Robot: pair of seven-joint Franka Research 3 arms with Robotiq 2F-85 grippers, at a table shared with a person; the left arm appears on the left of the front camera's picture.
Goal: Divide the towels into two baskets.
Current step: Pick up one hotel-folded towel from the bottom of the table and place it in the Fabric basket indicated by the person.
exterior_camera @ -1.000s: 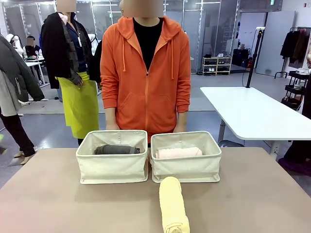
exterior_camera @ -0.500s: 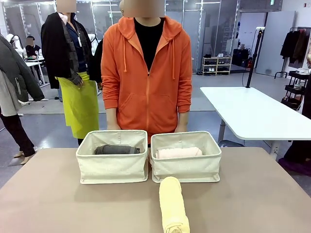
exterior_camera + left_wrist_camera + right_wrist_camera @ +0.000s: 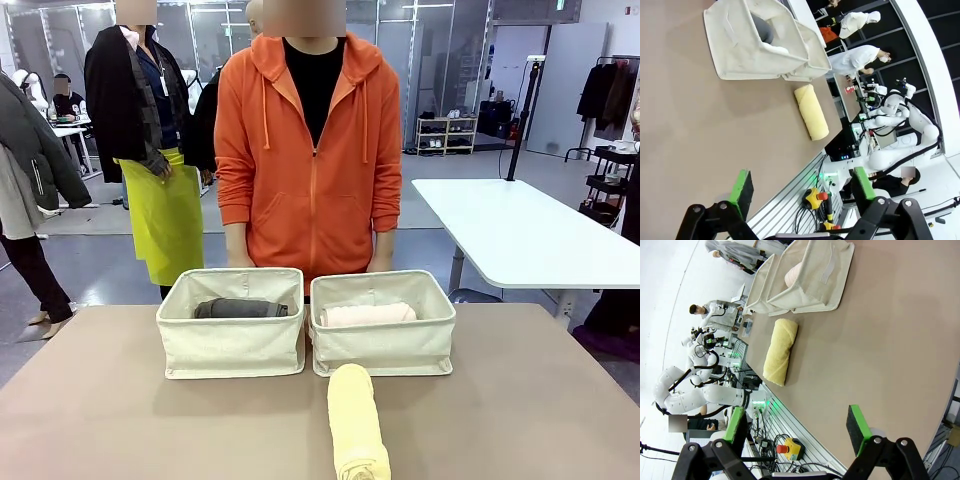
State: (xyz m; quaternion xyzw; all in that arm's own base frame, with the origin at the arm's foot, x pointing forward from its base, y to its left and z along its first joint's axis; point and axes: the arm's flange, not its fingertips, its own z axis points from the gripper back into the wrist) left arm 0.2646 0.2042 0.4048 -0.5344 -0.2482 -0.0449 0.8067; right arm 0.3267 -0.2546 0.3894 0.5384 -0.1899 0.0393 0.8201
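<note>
Two cream canvas baskets stand side by side at the table's far edge. The left basket (image 3: 230,345) (image 3: 747,47) holds a dark grey towel (image 3: 240,308) (image 3: 762,27). In the right basket (image 3: 383,345) (image 3: 812,282) lies a pale pink towel (image 3: 367,314) (image 3: 792,276). A pale yellow towel (image 3: 357,420) (image 3: 811,111) (image 3: 780,352) lies on the table in front of the right basket, pointing toward me. I cannot make out the white towel. My left gripper (image 3: 803,182) and right gripper (image 3: 796,425) hang open above the near table edge, nothing between the fingers.
A person in an orange hoodie (image 3: 310,160) stands right behind the baskets, arms down. The brown table (image 3: 120,420) is bare on both sides of the yellow towel. A white table (image 3: 520,235) stands at the back right. Other people stand at the back left.
The person in orange has shifted slightly to the right. Baskets and towels have not moved.
</note>
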